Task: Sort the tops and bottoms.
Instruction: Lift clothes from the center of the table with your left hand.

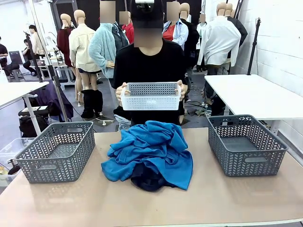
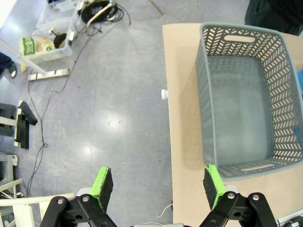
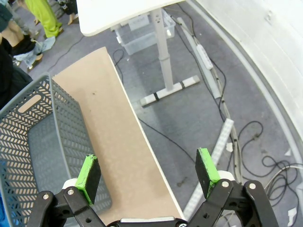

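The tops [image 1: 151, 146] lie in a bright blue heap at the middle of the table. Under the heap's front edge peeks the very dark navy bottoms [image 1: 147, 181]. One grey basket [image 1: 57, 151] stands at the table's left and another grey basket [image 1: 246, 144] at its right; both are empty. My left gripper [image 2: 158, 187] is open, high above the floor beside the left basket [image 2: 246, 99]. My right gripper [image 3: 149, 172] is open too, over the table's right edge next to the right basket [image 3: 38, 142].
Across the table a person in a black t-shirt holds a white perforated basket [image 1: 150, 96] with both hands at chest height. A white table [image 1: 258, 94] stands to the back right. Cables and boxes lie on the floor [image 2: 94, 104] off both table sides.
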### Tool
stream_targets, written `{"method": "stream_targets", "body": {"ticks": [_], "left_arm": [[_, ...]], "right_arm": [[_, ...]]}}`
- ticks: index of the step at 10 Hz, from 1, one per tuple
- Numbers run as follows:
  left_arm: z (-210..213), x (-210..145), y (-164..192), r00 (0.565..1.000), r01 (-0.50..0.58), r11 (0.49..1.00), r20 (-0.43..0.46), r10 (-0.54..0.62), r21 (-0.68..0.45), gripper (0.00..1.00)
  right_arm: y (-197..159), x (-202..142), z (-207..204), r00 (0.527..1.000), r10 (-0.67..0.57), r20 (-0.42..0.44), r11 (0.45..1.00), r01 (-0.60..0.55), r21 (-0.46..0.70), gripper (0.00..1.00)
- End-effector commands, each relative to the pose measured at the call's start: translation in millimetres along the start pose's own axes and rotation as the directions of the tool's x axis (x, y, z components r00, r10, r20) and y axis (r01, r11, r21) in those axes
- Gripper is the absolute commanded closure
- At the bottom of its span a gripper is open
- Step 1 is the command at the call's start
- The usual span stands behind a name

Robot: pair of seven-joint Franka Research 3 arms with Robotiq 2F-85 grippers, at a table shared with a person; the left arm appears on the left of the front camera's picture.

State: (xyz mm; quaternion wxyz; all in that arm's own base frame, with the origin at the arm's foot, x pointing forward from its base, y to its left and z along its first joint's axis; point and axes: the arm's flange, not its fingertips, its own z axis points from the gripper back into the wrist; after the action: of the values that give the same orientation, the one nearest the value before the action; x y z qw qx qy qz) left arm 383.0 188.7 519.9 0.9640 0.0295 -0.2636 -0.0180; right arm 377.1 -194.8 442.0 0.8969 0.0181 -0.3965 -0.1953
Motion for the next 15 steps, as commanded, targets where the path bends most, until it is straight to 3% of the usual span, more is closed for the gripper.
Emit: {"method": "stream_targets", "body": {"ticks": [1, 15], "left_arm": [[0.6, -2.7, 0.7, 1.000, -0.002, 1.000, 0.006, 0.002, -0.010, 0.00], [0.6, -2.7, 0.7, 1.000, -0.002, 1.000, 0.006, 0.002, -0.010, 0.00]], "right_arm": [[3.5, -0.6, -1.0, 1.000, -0.020, -0.005, 1.000, 0.020, -0.011, 0.00], [3.5, -0.6, -1.0, 1.000, -0.020, -0.005, 1.000, 0.020, -0.011, 0.00]]}}
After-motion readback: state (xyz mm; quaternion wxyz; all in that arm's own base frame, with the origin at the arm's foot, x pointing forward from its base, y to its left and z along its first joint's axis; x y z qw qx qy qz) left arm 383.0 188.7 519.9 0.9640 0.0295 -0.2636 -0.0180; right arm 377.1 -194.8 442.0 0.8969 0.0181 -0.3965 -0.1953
